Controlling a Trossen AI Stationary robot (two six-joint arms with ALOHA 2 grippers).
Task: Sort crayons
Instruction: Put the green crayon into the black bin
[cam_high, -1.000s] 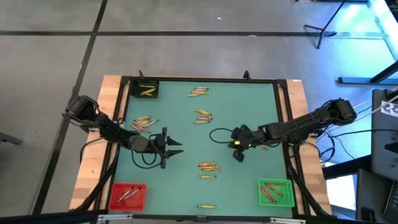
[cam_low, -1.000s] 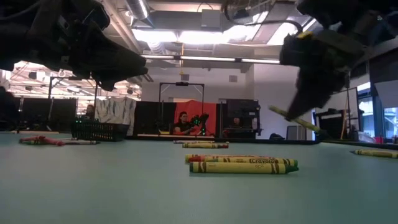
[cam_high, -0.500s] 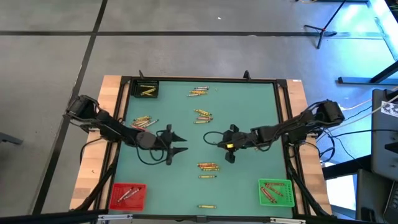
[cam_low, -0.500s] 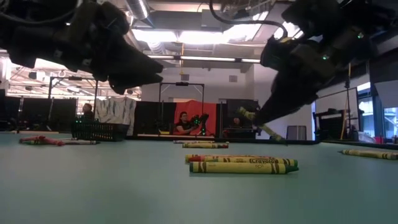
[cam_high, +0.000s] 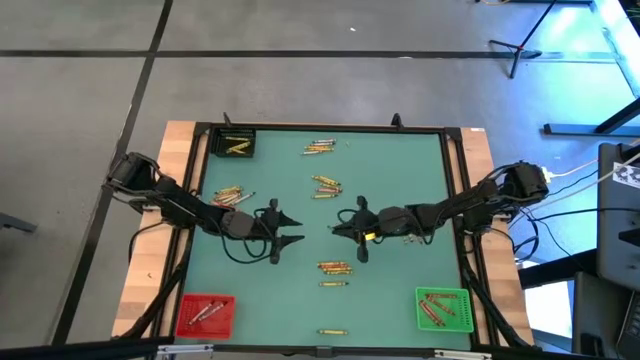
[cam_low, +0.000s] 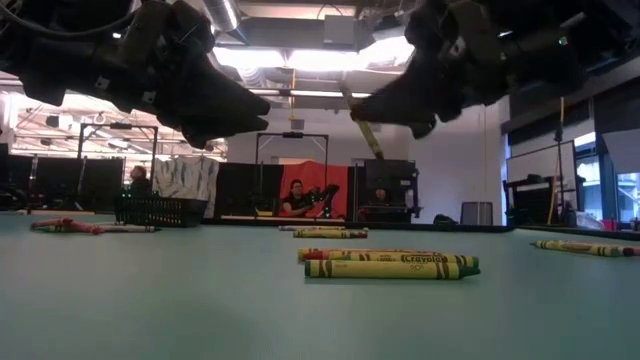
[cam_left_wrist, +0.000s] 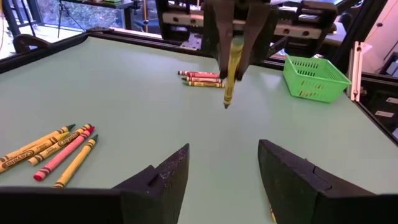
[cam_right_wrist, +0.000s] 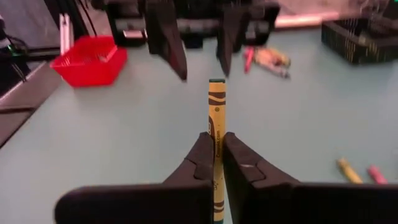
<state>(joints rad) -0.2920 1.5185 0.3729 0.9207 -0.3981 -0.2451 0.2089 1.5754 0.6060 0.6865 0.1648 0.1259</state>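
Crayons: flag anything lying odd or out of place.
Nothing stands out. Loose crayons lie flat in small clusters on the mat; the right claw holds a yellow crayon out toward the open left claw.

left arm: comes in from the left edge, reaching toward frame center
left gripper (cam_high: 286, 229): fingers part open, nothing in them, pointing right
right arm: stretches in from the right edge, low and long
right gripper (cam_high: 352, 233): pinched tight, facing the left one, close by
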